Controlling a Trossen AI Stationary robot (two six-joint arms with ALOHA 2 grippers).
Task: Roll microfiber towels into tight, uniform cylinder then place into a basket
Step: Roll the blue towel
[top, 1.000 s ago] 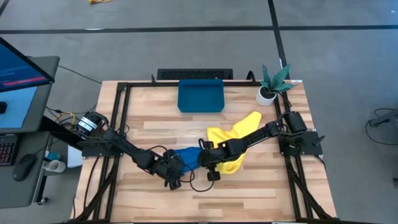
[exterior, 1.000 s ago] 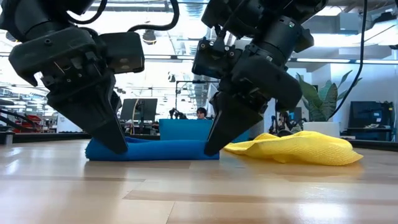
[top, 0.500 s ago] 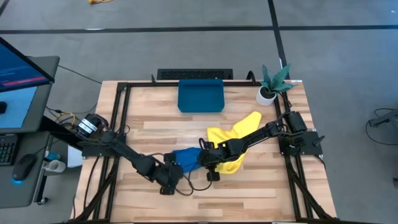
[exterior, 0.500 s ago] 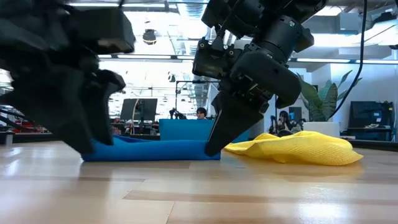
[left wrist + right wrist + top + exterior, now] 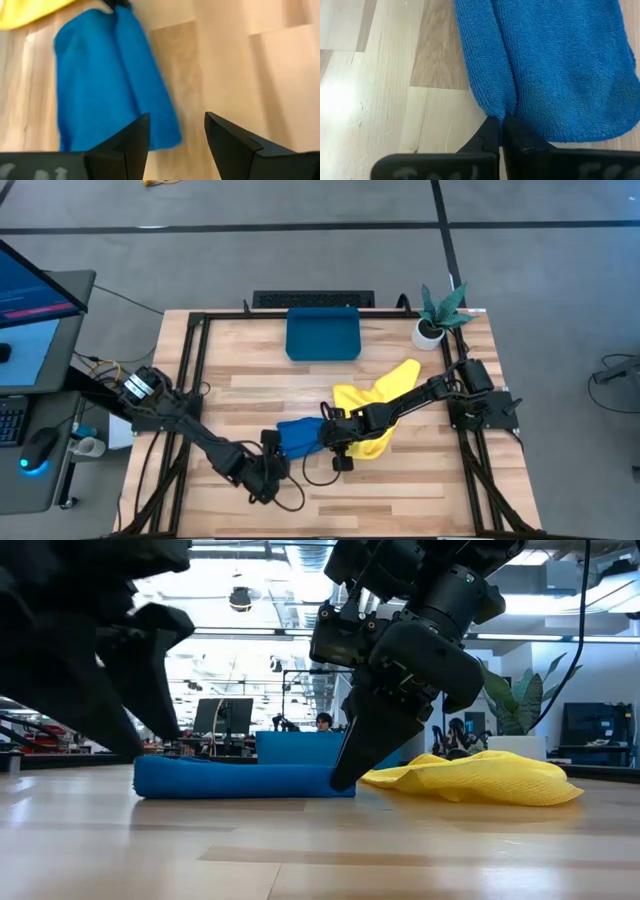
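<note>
The blue towel (image 5: 298, 435) lies on the table as a flat, folded-over band (image 5: 240, 781), near the middle of the table. The yellow towel (image 5: 380, 395) lies crumpled just to its right (image 5: 480, 775). My right gripper (image 5: 500, 127) is shut on the blue towel's right end (image 5: 325, 442). My left gripper (image 5: 175, 132) hangs open above the table off the band's left end (image 5: 272, 460), touching nothing. The basket (image 5: 322, 333) stands at the far edge. My right gripper pinches the edge of the blue towel's right end (image 5: 501, 112) between its two shut fingers, where a crease between two folds runs into the tips. The fingers slant down from the table's right side (image 5: 350, 765). The towel lies flat on the table.
A white pot with a green plant (image 5: 432, 325) stands at the far right corner. Black frame rails (image 5: 190, 380) run along the table's left and right sides. A black cable (image 5: 310, 475) loops on the wood near the towel's near side.
My left gripper has come off the blue towel's left end, drawn back toward the table's near left and risen, rolling about its own axis. The blue towel has stayed flat where it was. My right gripper has kept still on the right end.
</note>
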